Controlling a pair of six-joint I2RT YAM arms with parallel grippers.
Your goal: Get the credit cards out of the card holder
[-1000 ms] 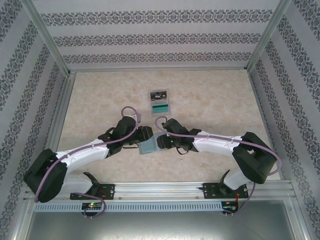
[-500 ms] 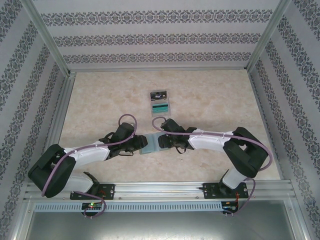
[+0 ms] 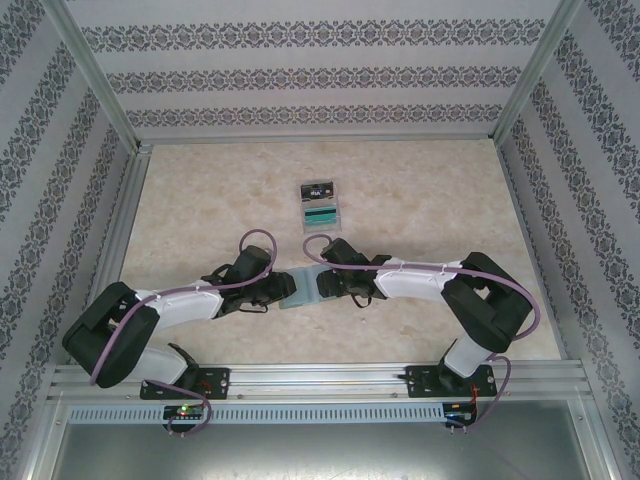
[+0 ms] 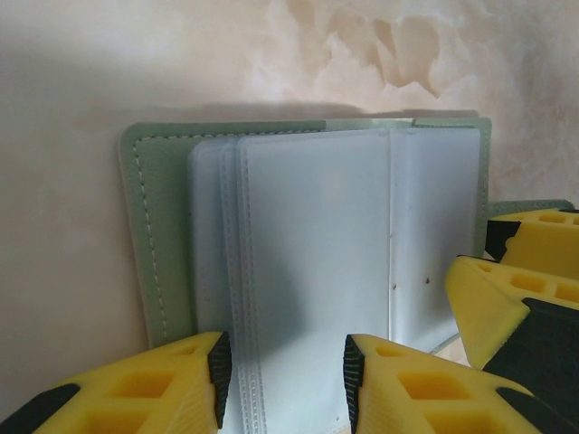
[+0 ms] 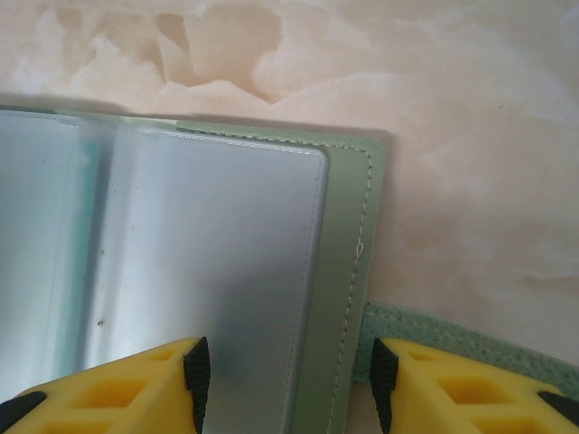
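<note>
Wrist views show you both jaws half open and clamping nothing, the left gripper [image 4: 282, 371] astride the inner pockets of the card holder [image 4: 163, 226], the right gripper [image 5: 285, 375] astride its cover edge, seemingly to pin it open on the table [image 3: 430, 200].

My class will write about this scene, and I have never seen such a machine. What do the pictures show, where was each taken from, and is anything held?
The machine is two robot arms, a left arm and a right arm, bolted at the near edge of a table. One picture looks down from above and behind them; the other two come from a camera on each wrist. Between the arms lies an open green wallet with pale inner pockets. Farther back lie a black card and a teal card. The yellow fingers form each arm's pincer: the left pincer and the right pincer stand open over opposite sides of the wallet. Neither visibly clamps anything.
</note>
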